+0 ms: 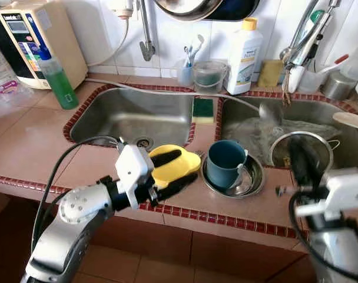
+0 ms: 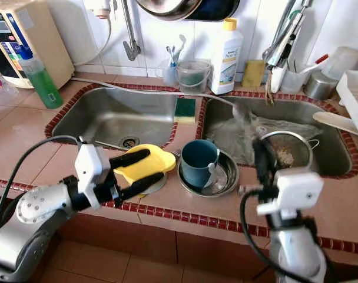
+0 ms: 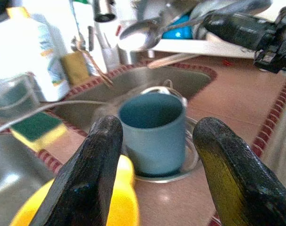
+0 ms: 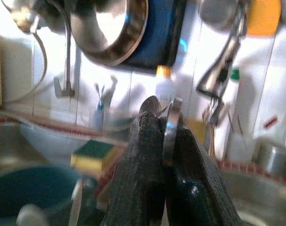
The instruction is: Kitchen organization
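A blue mug [image 1: 225, 163] stands in a shallow steel bowl [image 1: 249, 183] on the tiled counter, in front of the divider between the two sinks. Beside it lies a yellow plastic dish [image 1: 167, 168]. My left gripper [image 1: 180, 170] is open over the yellow dish, one finger above it and one at its near edge, pointing toward the mug [image 3: 154, 132]. My right gripper [image 1: 299, 160] is raised over the counter's front right, shut on a metal spoon [image 4: 169, 123]. The spoon's bowl [image 1: 267, 112] is blurred above the right sink.
A round metal strainer [image 1: 320, 147] sits in the right sink [image 1: 344, 147]; the left sink [image 1: 132, 118] has a green-yellow sponge [image 1: 204, 108] at its divider. A green soap bottle [image 1: 61, 82], a white bottle [image 1: 244, 56], cups and utensils line the back wall. A wooden spatula [image 1: 350, 121] lies far right.
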